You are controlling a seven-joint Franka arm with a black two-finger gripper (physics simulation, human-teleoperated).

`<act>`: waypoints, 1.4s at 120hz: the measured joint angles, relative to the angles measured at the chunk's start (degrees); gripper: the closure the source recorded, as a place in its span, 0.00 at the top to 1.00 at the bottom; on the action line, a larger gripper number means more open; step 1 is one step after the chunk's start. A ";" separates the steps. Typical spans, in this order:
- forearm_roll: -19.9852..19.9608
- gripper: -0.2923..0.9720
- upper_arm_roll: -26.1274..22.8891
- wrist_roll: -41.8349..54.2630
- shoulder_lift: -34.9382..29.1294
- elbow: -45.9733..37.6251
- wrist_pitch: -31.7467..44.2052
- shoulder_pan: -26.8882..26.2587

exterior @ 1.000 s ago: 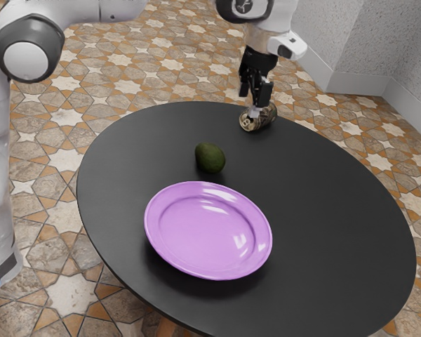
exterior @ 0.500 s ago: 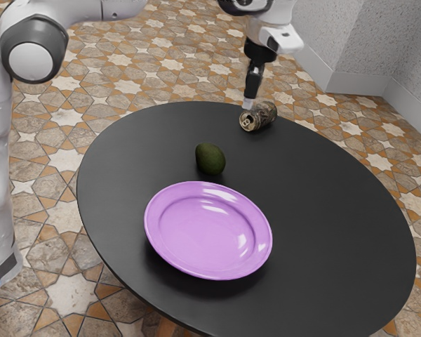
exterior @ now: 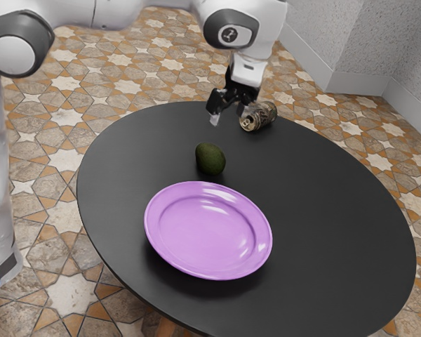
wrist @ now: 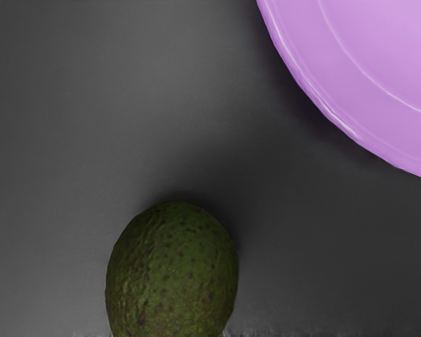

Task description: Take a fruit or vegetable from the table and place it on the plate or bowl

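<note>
**Exterior view**

1. One claw point(exterior: 226, 115) hung above the far edge of the table point(exterior: 337, 210), on one white arm point(exterior: 228, 28) that came in from the exterior view's upper left.
2. The two fingers of the claw stood apart and pointed down toward the tabletop. Nothing sat between them, and the claw gripped nothing.
3. One avocado point(exterior: 210, 158), dark green, lay on the table near the claw. It was lower in the picture than the fingertips and clear of them.
4. One purple plate point(exterior: 208, 229) lay flat on the table, beyond the avocado as counted from the claw and well apart from the claw. Nothing lay on the plate. The avocado was close to the plate's rim and did not touch it.
5. One can point(exterior: 258, 116) lay on its side just beside the claw, toward the exterior view's right. Whether a finger touched the can could not be told.
6. The table was round and black, one in number. It stood on a patterned tile floor point(exterior: 126, 77).

**Wrist view**

1. One avocado point(wrist: 172, 270) lay on the black table point(wrist: 91, 105), almost directly under the claw, with its rough green skin in plain sight.
2. One section of the plate point(wrist: 365, 77) showed farther out from the claw than the avocado. A strip of bare tabletop separated the two.
</note>
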 joint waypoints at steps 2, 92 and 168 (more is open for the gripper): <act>-0.15 0.76 0.10 0.72 -0.47 -0.11 0.05 0.17; -5.42 0.76 2.42 14.59 -6.97 -15.88 10.04 0.78; -5.96 0.76 5.30 14.69 -4.31 -21.97 21.61 0.73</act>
